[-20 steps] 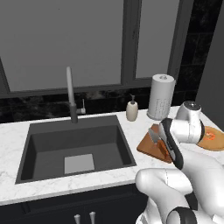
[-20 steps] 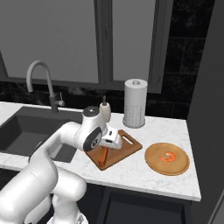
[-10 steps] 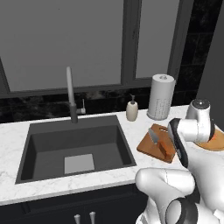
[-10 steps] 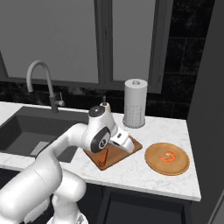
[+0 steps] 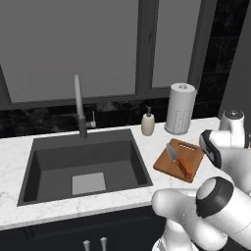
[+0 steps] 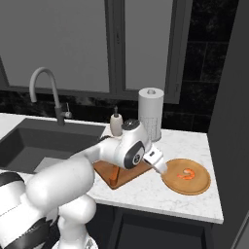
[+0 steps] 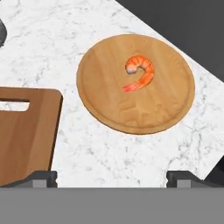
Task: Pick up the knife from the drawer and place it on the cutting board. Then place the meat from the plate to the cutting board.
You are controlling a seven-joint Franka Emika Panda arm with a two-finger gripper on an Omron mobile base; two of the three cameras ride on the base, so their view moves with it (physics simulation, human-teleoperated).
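Knife (image 5: 177,159): we list it lying flat on the cutting board (image 5: 179,161), grey blade toward the back wall, brown handle toward the front edge of the surface (image 5: 59,206).

Cutting board: reddish-brown, set at an angle on the marble surface just right of the sink (image 5: 86,164); its slot handle faces the plate in the hand view.

Meat (image 7: 140,73): a small curled orange-red shrimp, resting near the middle of the plate (image 7: 113,109), touching nothing else.

Plate: round, tan, on the surface just beside the board's slotted end, a strip of bare marble between them; we note the surface's outer edge close behind it in the hand view.

Pincer (image 7: 111,178): we record it open, the two dark fingertips (image 7: 37,178) spread wide apart and holding nothing. It hovers above the marble between board and plate, with the shrimp ahead of it. In the right base view the pincer (image 6: 160,168) sits at the plate's near rim, over the gap beside the board.

Nearby items: paper towel roll (image 5: 180,108) upright against the back wall behind the board; soap dispenser (image 5: 147,122) just left of it; tall faucet (image 5: 80,105) behind the sink. None of these lies between pincer and shrimp. We see the arm's own wrist and forearm covering part of the board in the right base view.
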